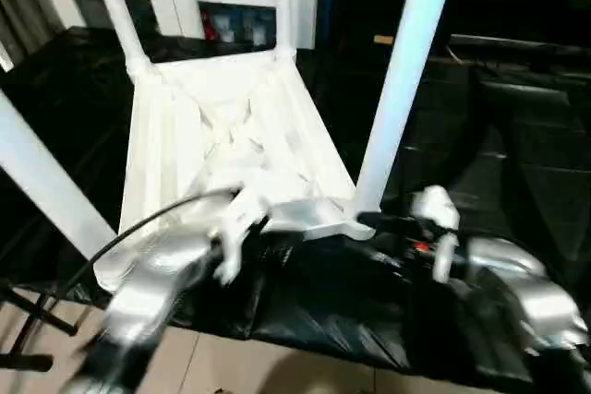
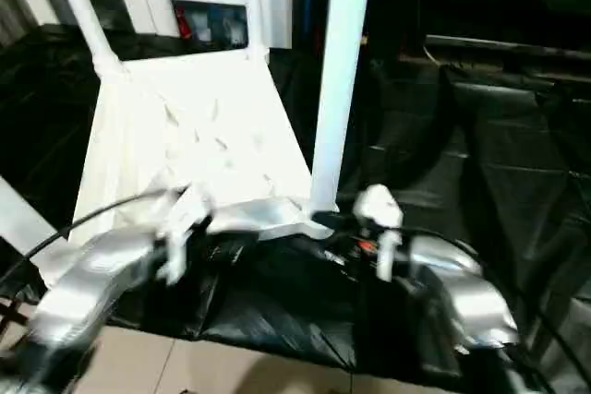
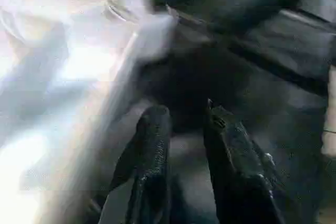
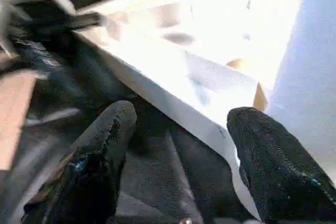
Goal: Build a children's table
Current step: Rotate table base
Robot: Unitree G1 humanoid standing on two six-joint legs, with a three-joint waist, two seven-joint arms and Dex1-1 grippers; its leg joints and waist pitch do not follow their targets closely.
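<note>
On the black-covered bench the children's table lies upside down, its four white legs standing up from the corner sockets. Near its front rim the left gripper holds its fingers slightly parted on nothing; the right gripper hangs spread wide beside the near right leg

No legible text, labels or nos. anywhere.
</note>
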